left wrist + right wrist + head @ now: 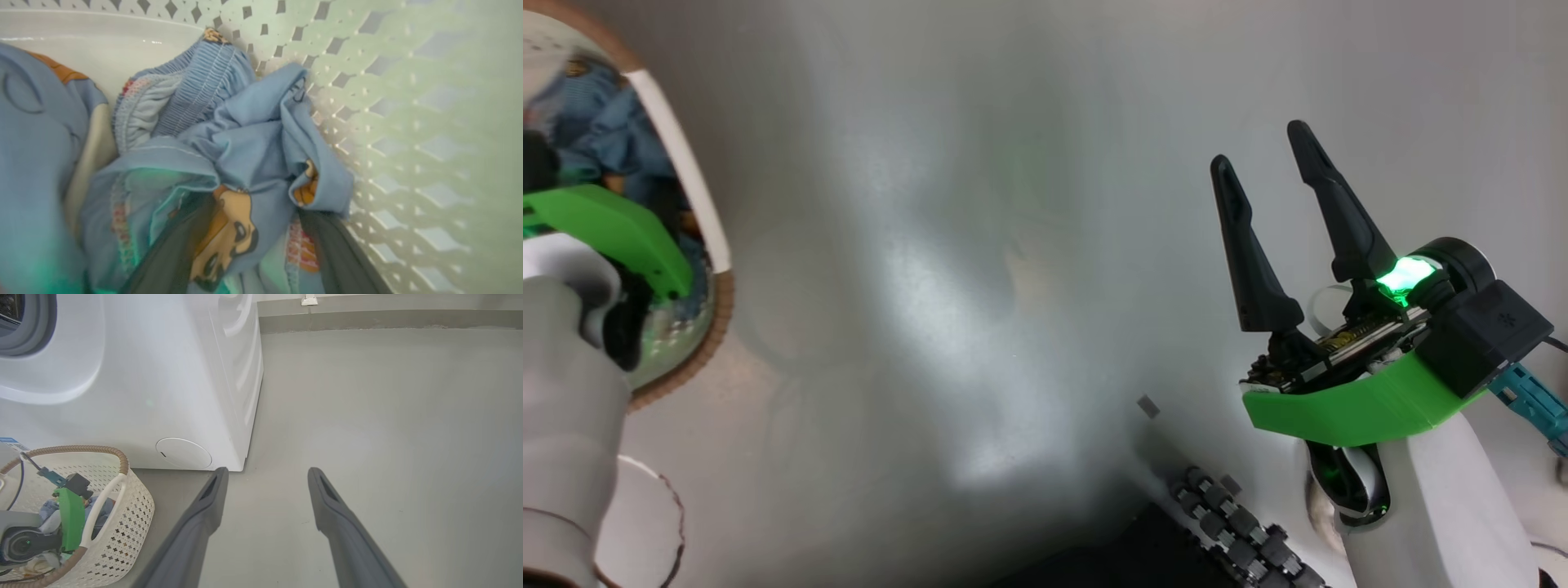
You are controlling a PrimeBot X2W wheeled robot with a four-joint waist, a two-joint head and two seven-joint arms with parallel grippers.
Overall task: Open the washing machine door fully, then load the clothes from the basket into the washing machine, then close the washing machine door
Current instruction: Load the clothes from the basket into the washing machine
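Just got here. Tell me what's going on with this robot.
The robot is at the loading step. Its left end effector is down inside the basket, fingers open on either side of a bunched fold of the clothes, not yet closed on it. The right end effector is open and empty above the floor, near the washing machine. The basket stands on the floor in front of the machine.

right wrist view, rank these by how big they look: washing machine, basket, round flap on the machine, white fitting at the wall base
1. washing machine
2. basket, partly cut off by the frame edge
3. round flap
4. white fitting, farthest away, so its true size is unsure
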